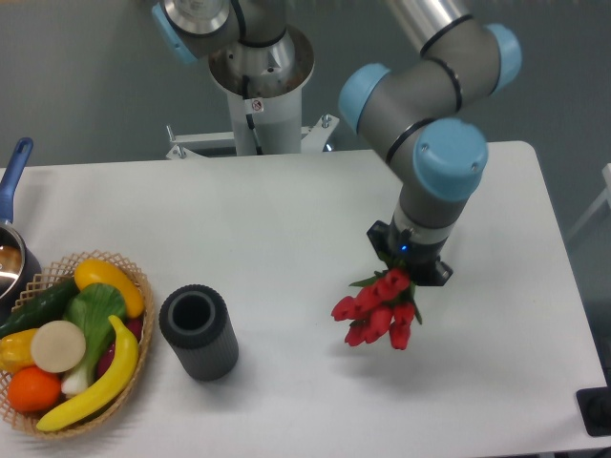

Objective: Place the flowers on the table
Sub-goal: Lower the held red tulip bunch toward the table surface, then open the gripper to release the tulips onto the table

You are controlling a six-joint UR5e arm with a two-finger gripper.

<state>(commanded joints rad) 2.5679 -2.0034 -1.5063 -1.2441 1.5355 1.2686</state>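
Observation:
The flowers [377, 313], a small bunch of red tulip buds with a few green leaves, hang from my gripper [405, 277] over the right half of the white table [286, 219]. The buds point down and to the left, close above the tabletop or just touching it; I cannot tell which. The stems are hidden inside the gripper and under the wrist. The fingers are hidden by the wrist and the buds, but the bunch stays up in them, so the gripper is shut on the stems.
A dark grey ribbed cylinder vase [199, 332] stands upright left of centre. A wicker basket [134, 382] with fruit and vegetables sits at the front left. A pot with a blue handle [13, 181] is at the left edge. The arm's base [260, 86] stands behind the table.

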